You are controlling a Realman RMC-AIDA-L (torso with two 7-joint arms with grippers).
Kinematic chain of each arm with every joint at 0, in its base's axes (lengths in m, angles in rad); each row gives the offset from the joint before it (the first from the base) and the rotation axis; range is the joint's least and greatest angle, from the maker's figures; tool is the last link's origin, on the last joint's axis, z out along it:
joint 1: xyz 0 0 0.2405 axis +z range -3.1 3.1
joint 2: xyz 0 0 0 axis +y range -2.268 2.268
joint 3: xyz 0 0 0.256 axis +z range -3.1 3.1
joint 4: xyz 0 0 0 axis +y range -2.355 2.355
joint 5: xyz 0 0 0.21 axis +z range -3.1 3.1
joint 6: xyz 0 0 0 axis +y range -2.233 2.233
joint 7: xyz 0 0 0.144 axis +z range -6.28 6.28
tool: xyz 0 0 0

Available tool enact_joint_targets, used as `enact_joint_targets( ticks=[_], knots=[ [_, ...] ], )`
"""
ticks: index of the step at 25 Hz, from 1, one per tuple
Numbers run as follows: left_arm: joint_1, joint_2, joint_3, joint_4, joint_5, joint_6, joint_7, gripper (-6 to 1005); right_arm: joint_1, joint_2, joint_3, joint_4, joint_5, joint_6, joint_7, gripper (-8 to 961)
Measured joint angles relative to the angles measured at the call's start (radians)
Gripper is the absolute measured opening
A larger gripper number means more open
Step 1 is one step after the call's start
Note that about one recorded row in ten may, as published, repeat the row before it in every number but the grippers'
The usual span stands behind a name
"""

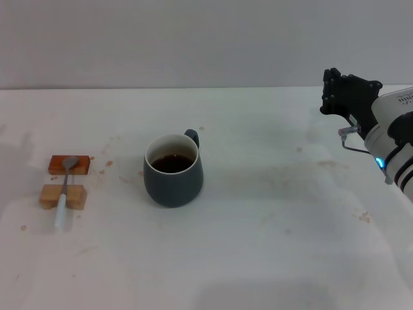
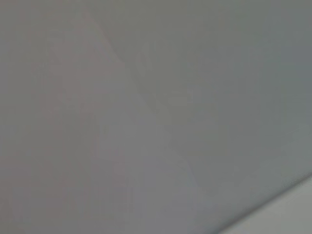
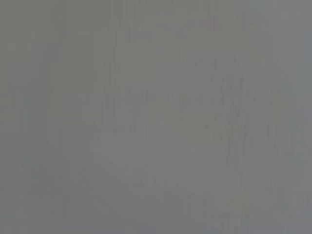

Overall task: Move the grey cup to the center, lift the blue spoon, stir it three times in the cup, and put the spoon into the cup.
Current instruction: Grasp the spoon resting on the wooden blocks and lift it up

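Observation:
The grey cup [image 1: 173, 170] stands upright on the white table, left of the middle, with dark brown liquid inside and its small handle turned to the far right. The blue spoon [image 1: 65, 190] lies at the far left across an orange block [image 1: 69, 165] and a tan block [image 1: 62, 196], its metal bowl on the orange one. My right gripper [image 1: 338, 92] hangs raised at the far right edge, well away from the cup. The left gripper is out of view. Both wrist views show only blank grey.
Brown stains dot the white table [image 1: 271, 213] around the blocks and cup and toward the right side. A plain grey wall rises behind the table's far edge.

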Motion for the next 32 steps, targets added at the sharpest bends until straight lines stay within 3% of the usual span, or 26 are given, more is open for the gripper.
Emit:
enact_joint_targets(
  ticks=[2,8,13,14,15,18,19,20,26,32],
  knots=[
    [0.008,0.000,0.059,-0.006,-0.015,0.145,-0.007,691,0.000,0.000,0.000,0.000,0.000,0.001,0.000,47],
    [0.005,0.003,0.146,-0.026,-0.076,0.398,-0.056,690,0.000,0.000,0.000,0.001,-0.002,0.001,0.000,47],
    [0.002,0.005,0.270,-0.070,0.065,0.640,-0.219,689,-0.003,0.000,0.000,0.004,-0.003,0.000,0.000,47],
    [0.012,0.005,0.305,-0.095,0.184,0.739,-0.366,689,-0.003,0.000,0.000,0.004,-0.003,0.000,0.000,47],
    [0.012,0.005,0.305,-0.095,0.184,0.739,-0.366,688,-0.002,0.000,0.000,0.004,-0.003,0.000,0.000,47],
    [0.033,0.007,0.322,-0.136,0.371,0.842,-0.661,688,-0.003,0.000,0.000,0.006,-0.004,0.000,0.000,47],
    [0.048,0.021,0.311,-0.143,0.483,0.839,-0.900,688,-0.003,0.000,0.000,0.006,-0.004,-0.001,0.000,47],
    [0.048,0.021,0.311,-0.143,0.483,0.839,-0.900,688,-0.003,0.000,0.000,0.006,-0.004,-0.001,0.000,47],
    [0.066,0.092,0.300,-0.154,0.914,0.744,-1.640,687,-0.004,0.000,0.000,0.006,-0.005,-0.001,0.000,47],
    [0.109,0.101,0.300,-0.153,1.330,0.750,-2.183,686,-0.004,0.000,0.000,0.007,-0.005,-0.002,0.000,46]
  ],
)
